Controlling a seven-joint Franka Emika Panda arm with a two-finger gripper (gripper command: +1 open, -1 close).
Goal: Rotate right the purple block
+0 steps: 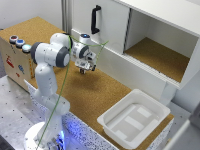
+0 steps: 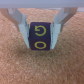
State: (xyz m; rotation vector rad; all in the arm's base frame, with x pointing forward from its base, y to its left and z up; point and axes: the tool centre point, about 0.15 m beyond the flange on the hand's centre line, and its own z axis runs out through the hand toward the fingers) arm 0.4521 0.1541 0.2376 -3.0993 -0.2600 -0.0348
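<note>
Purple block (image 2: 41,35) with yellow "G" and "O" markings, fingers (image 2: 23,31) closed on its sides, above cork surface (image 2: 42,67)

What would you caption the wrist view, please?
Gripper fingers flank the purple block above the cork surface.

The purple block (image 2: 41,36) carries yellow marks on the face seen in the wrist view: two ring-like signs, one above the other, resembling a "G" or power symbol and an "O". Nothing else is readable.
</note>
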